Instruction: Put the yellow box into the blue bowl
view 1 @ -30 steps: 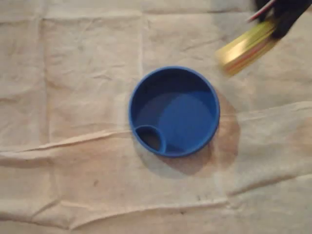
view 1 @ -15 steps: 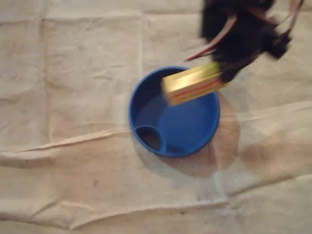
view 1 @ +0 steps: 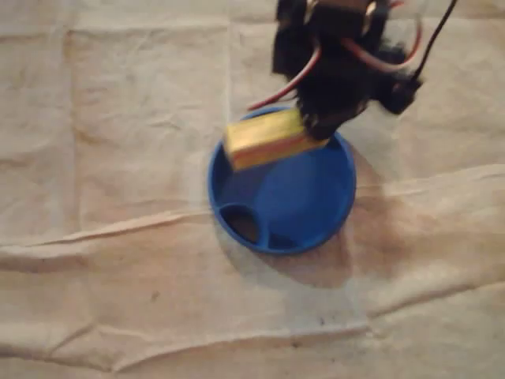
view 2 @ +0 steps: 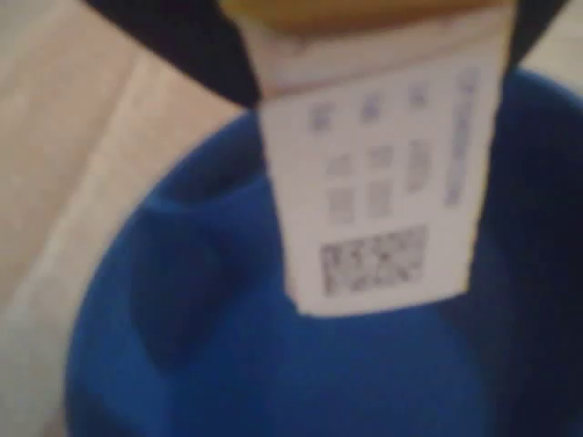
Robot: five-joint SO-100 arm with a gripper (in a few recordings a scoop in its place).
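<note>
**Yellow box held over the blue bowl's far rim**

The bench (view 1: 118, 118) is covered by a pale, cream cloth (view 1: 142, 300) with pressed fold lines and loose wrinkles. In the wrist view a strip of the same cloth (view 2: 55, 137) shows at the left edge.

The blue bowl (view 1: 341, 207) sits near the middle of the overhead view, upright and open. A small rounded loop (view 1: 241, 224) is set inside its lower-left rim. In the wrist view the bowl's blurred blue inside (view 2: 273, 373) spreads across the lower part of the picture, directly beneath the box.

The black arm (view 1: 335, 75) reaches in from the top edge of the overhead view, above the bowl's upper right. Red and white wires (view 1: 293, 83) curl around it, and a black lead runs off toward the upper right corner.

The yellow box (view 1: 267, 140) is off the cloth and is carried nearly level. It overlaps the bowl's upper-left rim, with its left end just past the rim and its right end over the bowl's inside. A reddish stripe runs along its lower side. In the wrist view a white face (view 2: 373, 182) of the box is turned toward the camera, printed with small blurred marks and a square code.

The claw (view 1: 316, 126) is pinching the right end of the box. Its dark fingers flank the top of the box in the wrist view, where they are too blurred for detail.
</note>
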